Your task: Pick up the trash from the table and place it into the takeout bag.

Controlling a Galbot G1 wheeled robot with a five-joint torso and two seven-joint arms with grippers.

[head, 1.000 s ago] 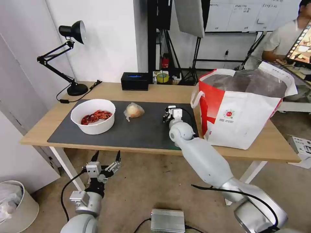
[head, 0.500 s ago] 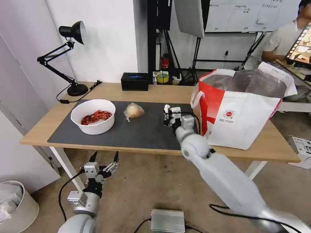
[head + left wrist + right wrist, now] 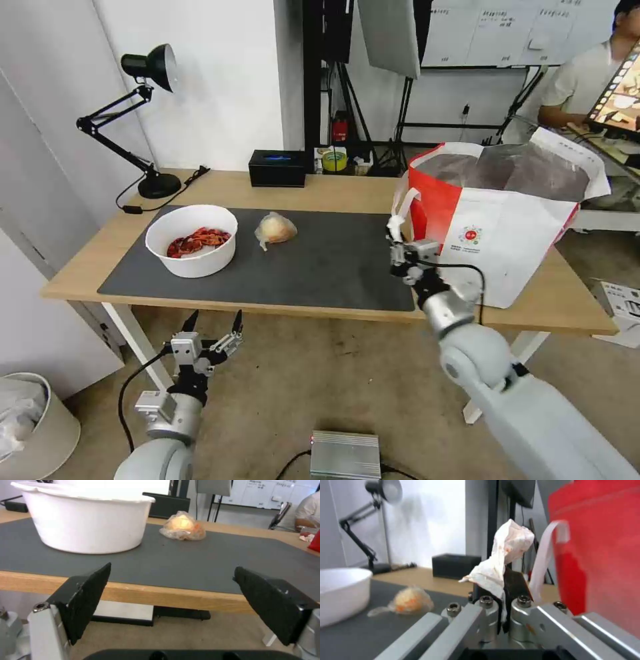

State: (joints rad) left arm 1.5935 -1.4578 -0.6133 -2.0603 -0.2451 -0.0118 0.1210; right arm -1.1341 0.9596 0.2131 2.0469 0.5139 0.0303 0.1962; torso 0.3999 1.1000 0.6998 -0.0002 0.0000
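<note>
Gripping a crumpled white tissue (image 3: pixel 506 552) with its fingers clenched tight on it, the right gripper (image 3: pixel 400 250) sits at the right end of the large dark grey mat (image 3: pixel 300 267), just beside the red side of the large white-and-red boxy takeout bag (image 3: pixel 507 227) and near its white loop handle (image 3: pixel 400 200). In the right wrist view the tissue sticks up out of the closed jaws, with reddish stains on it. On the mat, the white round bowl of red shells (image 3: pixel 192 240) stands toward the left end, and the small clear bag with a yellowish lump (image 3: pixel 275 230) lies beside it, apart from it. The bag stands upright on the light wood tabletop (image 3: pixel 320 190), its foil-lined mouth open. The left gripper (image 3: pixel 212 327) is held in front of the table's front edge, fingers spread wide and holding nothing
</note>
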